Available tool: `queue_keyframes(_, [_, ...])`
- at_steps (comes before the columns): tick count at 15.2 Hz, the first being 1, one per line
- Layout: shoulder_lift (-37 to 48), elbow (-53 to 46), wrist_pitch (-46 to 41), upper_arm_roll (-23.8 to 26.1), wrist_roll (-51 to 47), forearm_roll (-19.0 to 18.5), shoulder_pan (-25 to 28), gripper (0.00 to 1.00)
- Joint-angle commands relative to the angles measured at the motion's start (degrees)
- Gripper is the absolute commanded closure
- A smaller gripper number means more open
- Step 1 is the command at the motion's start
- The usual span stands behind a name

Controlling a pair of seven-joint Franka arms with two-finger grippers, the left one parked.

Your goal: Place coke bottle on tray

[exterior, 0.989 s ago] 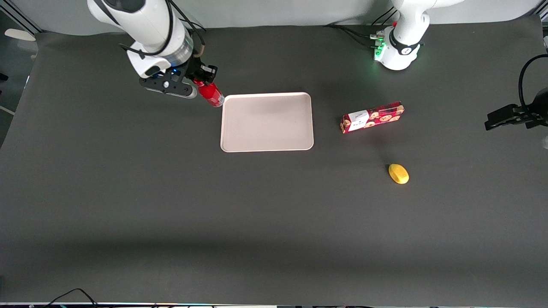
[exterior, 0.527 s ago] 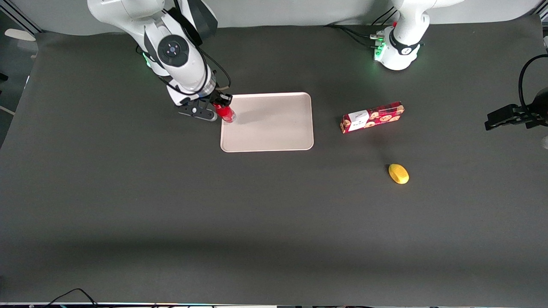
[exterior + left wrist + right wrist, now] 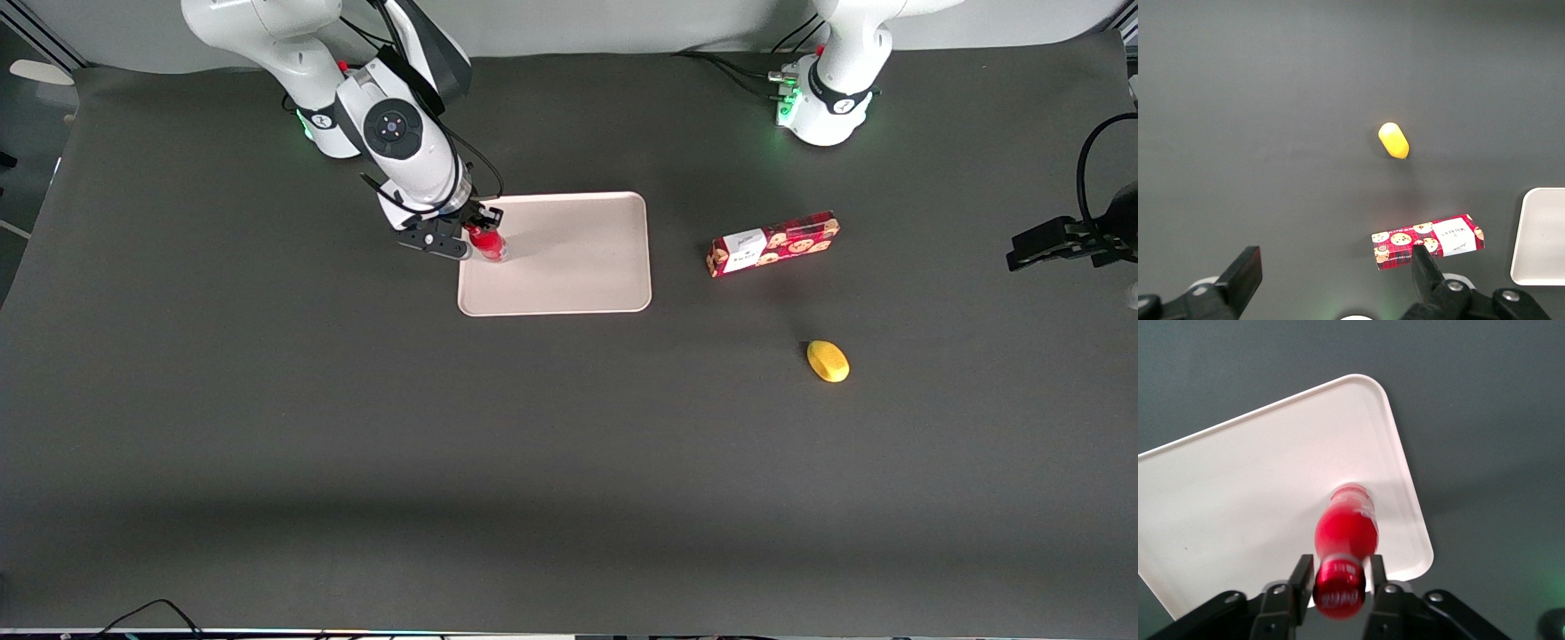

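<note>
The coke bottle (image 3: 488,244), small and all red, is held upright by its cap end in my right gripper (image 3: 480,233). It hangs over the tray (image 3: 569,267), a large pale pinkish-beige rectangle, just inside the tray's end toward the working arm. In the right wrist view the gripper (image 3: 1340,577) is opening around the bottle's neck, and the bottle (image 3: 1345,533) points down at the tray (image 3: 1238,487). Whether the base touches the tray, I cannot tell.
A red cookie box (image 3: 772,244) lies on the dark table toward the parked arm's end. A yellow lemon-like object (image 3: 828,361) lies nearer the front camera than the box. Both show in the left wrist view, box (image 3: 1428,241) and yellow object (image 3: 1393,140).
My right gripper has carried the bottle from beside the tray's corner to over the tray, moving toward the parked arm's end and nearer the front camera. The bottle has turned more upright.
</note>
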State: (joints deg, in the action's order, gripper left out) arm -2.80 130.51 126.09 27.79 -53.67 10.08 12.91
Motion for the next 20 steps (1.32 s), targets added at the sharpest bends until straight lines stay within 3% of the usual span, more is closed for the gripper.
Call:
queue_keyframes(1, [0.43, -0.34, 0.74, 0.24, -2.05, 0.38, 0.19, 0.0])
queue_keyframes(5, [5.16, -2.01, -2.06, -0.72, -1.44, 0.21, -0.6, 0.0])
queue_keyframes(6, [6.31, -3.93, -4.25, -1.86, -0.83, -1.36, -0.86, 0.0])
queue_keyframes(8, [6.67, -11.46, -14.06, -6.15, 1.54, -6.19, -0.86, 0.0])
queue_keyframes(12, [6.5, -26.24, -31.75, -18.27, 16.63, -7.35, -1.04, 0.0])
queue_keyframes(18, [9.04, -28.82, -35.12, -36.64, 39.57, -7.44, -2.01, 0.0])
queue_keyframes(20, [8.96, -29.34, -35.12, -39.48, 41.9, -7.44, -1.92, 0.0])
